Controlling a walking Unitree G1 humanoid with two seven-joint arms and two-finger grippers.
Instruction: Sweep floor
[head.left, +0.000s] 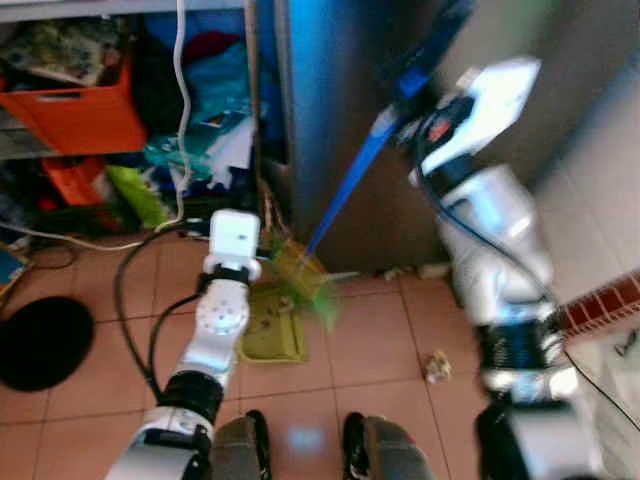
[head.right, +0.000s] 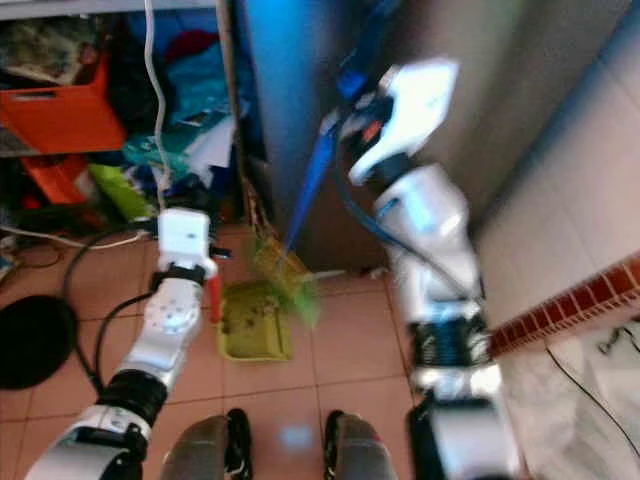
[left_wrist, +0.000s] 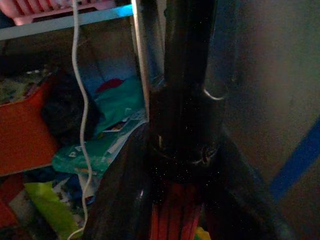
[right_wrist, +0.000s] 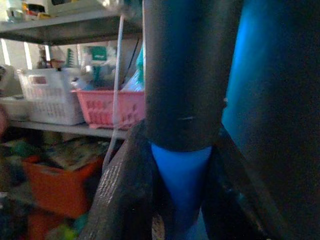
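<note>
Both hands are clamped: right hand (right_wrist: 175, 190) around the blue broom handle (head.left: 350, 190), left hand (left_wrist: 175, 200) on the dustpan (head.right: 255, 320) handle below.

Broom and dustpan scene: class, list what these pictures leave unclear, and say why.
- Broom bristles: blurred in both eye views.
- Dustpan contents: too blurred to tell.
- Scrap on floor: too small to identify.
- Left gripper: very dark in the left wrist view; a red handle shows between its fingers.
- Right gripper: fingertips blurred in both eye views.

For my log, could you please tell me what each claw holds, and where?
Right claw grips the broom on its blue handle; left claw grips the dustpan by its red handle.
</note>
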